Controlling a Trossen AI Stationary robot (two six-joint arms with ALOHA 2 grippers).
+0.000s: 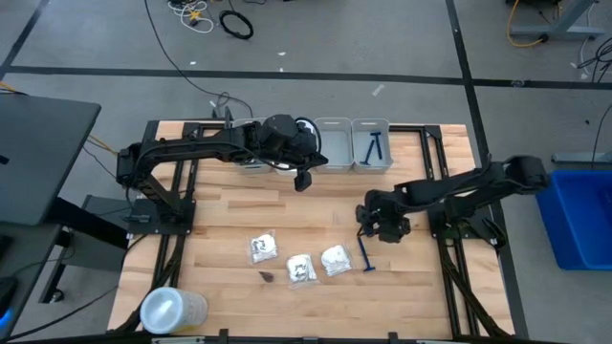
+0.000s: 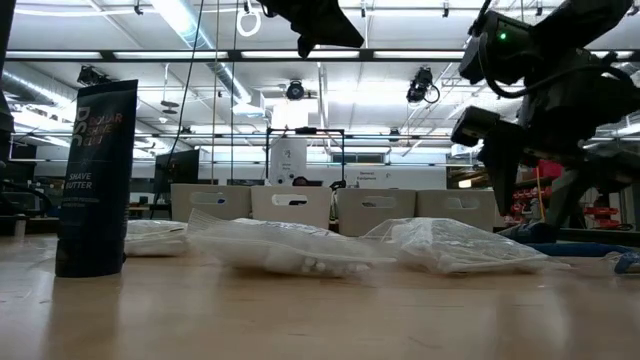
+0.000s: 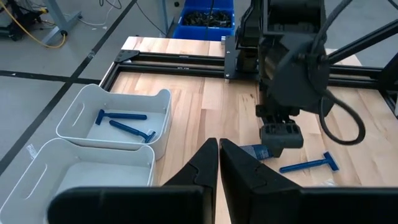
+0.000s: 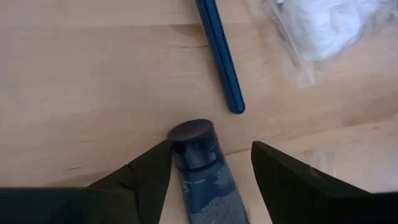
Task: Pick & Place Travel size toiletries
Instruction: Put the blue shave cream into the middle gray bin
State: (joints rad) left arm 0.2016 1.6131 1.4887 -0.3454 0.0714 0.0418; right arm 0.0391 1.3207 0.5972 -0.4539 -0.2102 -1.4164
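Right gripper [image 4: 208, 171] low over the right-centre of the wooden surface [image 1: 229, 215], jaws spread wide either side of a small dark blue tube with a round dark cap [image 4: 200, 163]; one jaw touching or nearly touching its side, the other apart, nothing gripped yet. Tube lying flat, cap end just short of a thin blue plastic razor [image 4: 219, 53], not touching it.

Left gripper [image 3: 219, 163] raised by the far edge near the row of white rectangular plastic bins [image 3: 118, 118], jaws pressed together, empty. Two blue razors already in one bin [image 3: 124, 122].

Three small clear crinkly packets with white contents [image 1: 298, 263] in a loose row toward the near edge, left of the razor. Tall dark pouch [image 2: 95, 175] just left of the middle packet, print reading "SHAVE BUTTER".

Handling guess: tube light, smooth, round, likely to roll or squirt out of a pinch; best taken across the body just behind the cap, squeeze centred. Body likely soft, so moderate force. Tube print too blurred to read.
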